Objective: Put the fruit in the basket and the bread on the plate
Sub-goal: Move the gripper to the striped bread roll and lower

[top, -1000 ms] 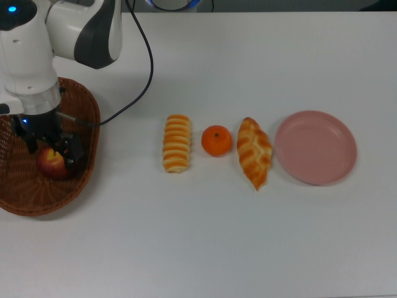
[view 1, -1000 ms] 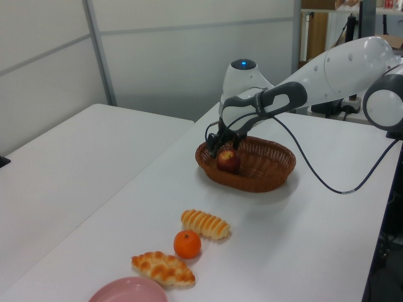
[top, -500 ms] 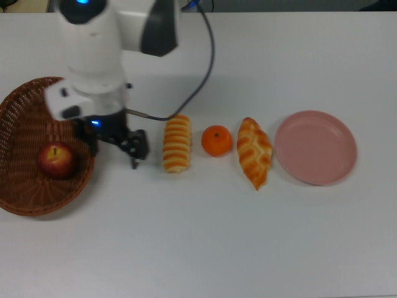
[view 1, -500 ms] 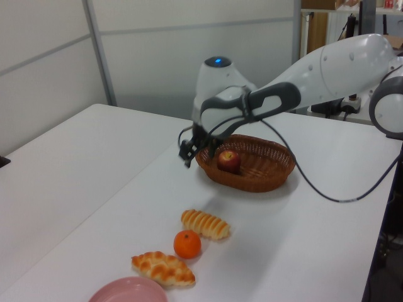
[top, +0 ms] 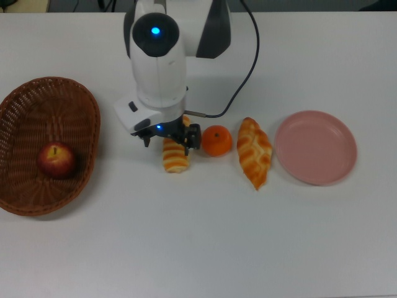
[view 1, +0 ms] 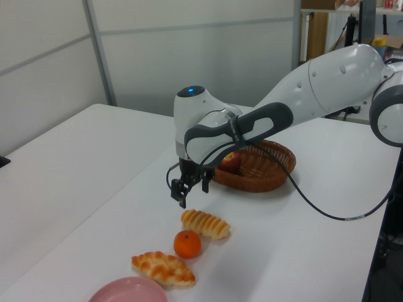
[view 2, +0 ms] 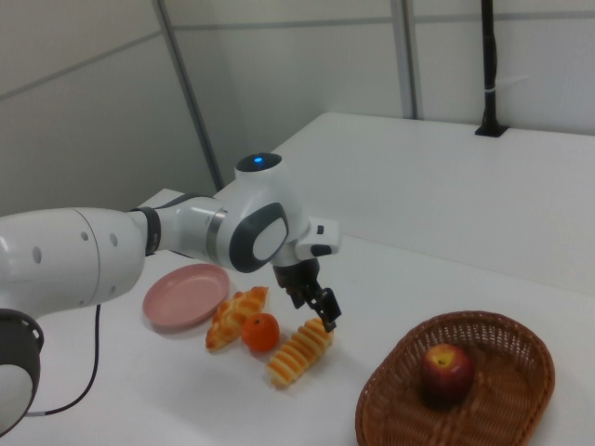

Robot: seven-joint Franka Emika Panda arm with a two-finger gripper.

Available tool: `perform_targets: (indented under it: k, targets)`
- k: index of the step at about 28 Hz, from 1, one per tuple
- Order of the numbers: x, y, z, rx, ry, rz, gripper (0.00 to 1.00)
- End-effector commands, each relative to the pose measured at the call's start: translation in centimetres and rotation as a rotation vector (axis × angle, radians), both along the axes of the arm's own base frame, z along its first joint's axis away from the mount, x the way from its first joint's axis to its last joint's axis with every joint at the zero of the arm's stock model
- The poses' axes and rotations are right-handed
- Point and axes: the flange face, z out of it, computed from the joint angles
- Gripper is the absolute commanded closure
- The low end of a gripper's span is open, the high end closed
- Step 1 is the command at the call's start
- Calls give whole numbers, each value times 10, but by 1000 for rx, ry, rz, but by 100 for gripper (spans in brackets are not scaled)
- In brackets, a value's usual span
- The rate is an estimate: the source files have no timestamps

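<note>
Over the ribbed golden roll with pale stripes (top: 176, 153), the fingers (view 1: 175, 191) hang empty and spread apart, just clear of the bread in the left view. A second ago they straddled the dark red apple (top: 56, 160) inside the large brown wicker basket (top: 85, 105); half a second ago they were crossing the bare white desk (top: 198, 242) between basket and roll. Now the gripper (top: 166, 135) sits right of the basket in the top view, with the white arm stretched across from the far edge.

The apple lies alone in the basket, untouched by the arm, so that fruit looks delivered. Still on the desk, in a row running right in the top view, are the ribbed roll, the small bright orange (top: 216, 140) just beside it, the longer braided golden pastry (top: 254, 151), and the round pink plate (top: 347, 139), which holds nothing.

My reading is that one of four items is done and the arm is lining up its next pick. Roll or orange, I cannot tell; the fingers stand above the roll's far end with the orange close beside them.
</note>
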Motion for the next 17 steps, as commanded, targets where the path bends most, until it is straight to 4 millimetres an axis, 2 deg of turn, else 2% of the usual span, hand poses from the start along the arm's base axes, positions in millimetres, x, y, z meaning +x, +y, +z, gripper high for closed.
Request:
perform_targets:
  k: [1, 4, 6, 10, 15, 16, 17]
  targets:
    - [-17, 55, 3, -12, 36, 49, 0]
    - [-25, 91, 1, -12, 42, 52, 0]
    - [-33, 107, -3, -22, 78, 59, 0]
    - [-37, 111, -10, -31, 106, 67, 0]
    - [-31, 88, -8, -35, 103, 39, 0]
    - [-27, 72, -7, -37, 102, 19, 0]
    - [-27, 65, -8, -40, 107, 14, 0]
